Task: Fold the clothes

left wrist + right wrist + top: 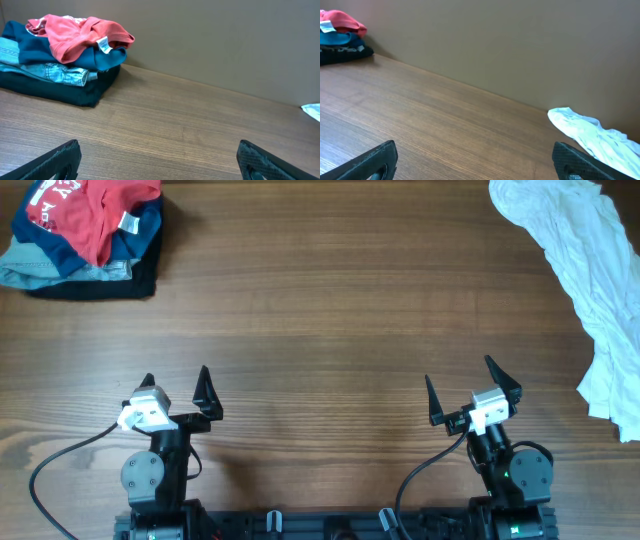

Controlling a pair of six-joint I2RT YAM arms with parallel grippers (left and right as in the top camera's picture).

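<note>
Currently the crumpled white clothes [590, 270] lie along the far right edge of the wooden worktop [320, 310], well apart from the left tool [176, 375] and right tool [459, 372], both spread wide and holding nothing near the front, while a folded stack [85, 230] sits far left.

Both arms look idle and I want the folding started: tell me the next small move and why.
Probably the right gripper should reach forward and to the right, toward the crumpled white thin-fabric garment. It lies bunched at the far right edge of the brown wooden table, nearer this arm than the left gripper. Both grippers are open and hold nothing.
</note>
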